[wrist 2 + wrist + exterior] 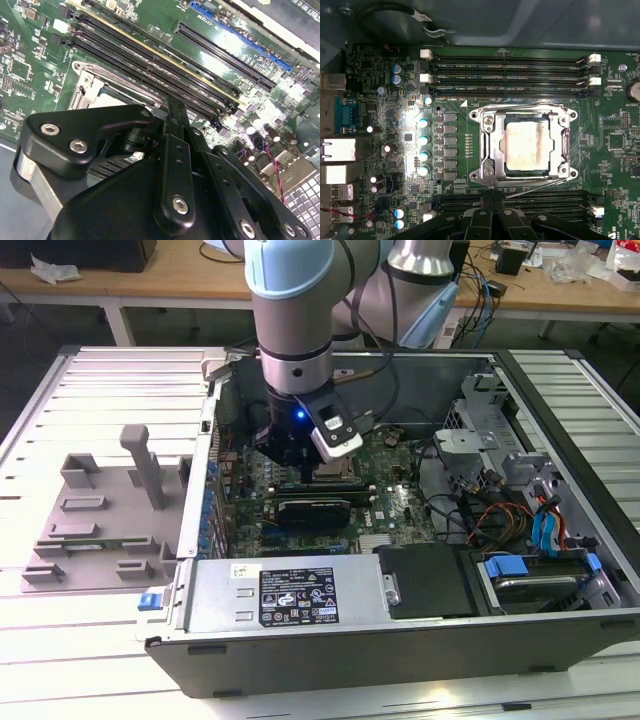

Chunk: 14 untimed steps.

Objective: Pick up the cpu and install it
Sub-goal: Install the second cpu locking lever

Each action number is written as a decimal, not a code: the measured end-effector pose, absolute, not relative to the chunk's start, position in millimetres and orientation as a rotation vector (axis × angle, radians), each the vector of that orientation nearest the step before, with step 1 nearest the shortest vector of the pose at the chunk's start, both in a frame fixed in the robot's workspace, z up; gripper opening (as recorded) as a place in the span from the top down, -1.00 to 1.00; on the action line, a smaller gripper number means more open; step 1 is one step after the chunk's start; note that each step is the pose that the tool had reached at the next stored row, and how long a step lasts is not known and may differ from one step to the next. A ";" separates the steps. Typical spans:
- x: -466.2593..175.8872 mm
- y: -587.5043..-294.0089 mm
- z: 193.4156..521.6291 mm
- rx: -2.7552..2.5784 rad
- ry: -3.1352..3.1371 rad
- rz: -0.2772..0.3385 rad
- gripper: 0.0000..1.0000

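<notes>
In the first wrist view the cpu (529, 145), a pale silvery square, lies flat inside the metal socket frame (487, 145) on the green motherboard (455, 80). My gripper (495, 204) hovers just off the socket's edge, over the memory slots beside it. Its black fingers stand together, with nothing between them. In the exterior view the gripper (310, 465) is down inside the open computer case (300, 640), above the middle of the board. The second wrist view has the black fingers (175, 115) close above the socket frame (92, 87).
Long black memory slots (510, 75) run on both sides of the socket. A grey plastic fixture (110, 515) stands on the table at the exterior view's left. Drive bays and loose cables (500, 515) fill the case at the exterior view's right, with a power supply (290, 595) in front.
</notes>
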<state>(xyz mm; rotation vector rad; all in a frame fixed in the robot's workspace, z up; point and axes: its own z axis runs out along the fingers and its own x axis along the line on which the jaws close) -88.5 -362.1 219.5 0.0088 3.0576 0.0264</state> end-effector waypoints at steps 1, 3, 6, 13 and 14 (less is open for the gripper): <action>-89.1 -362.1 219.2 0.009 3.058 0.026 0.79; -91.5 -362.1 218.1 0.009 3.058 0.026 0.79; -96.4 -362.1 215.6 0.009 3.058 0.026 0.79; -97.9 -362.0 212.1 0.013 3.057 0.076 0.79; -97.9 -362.0 211.5 0.014 3.057 0.078 0.79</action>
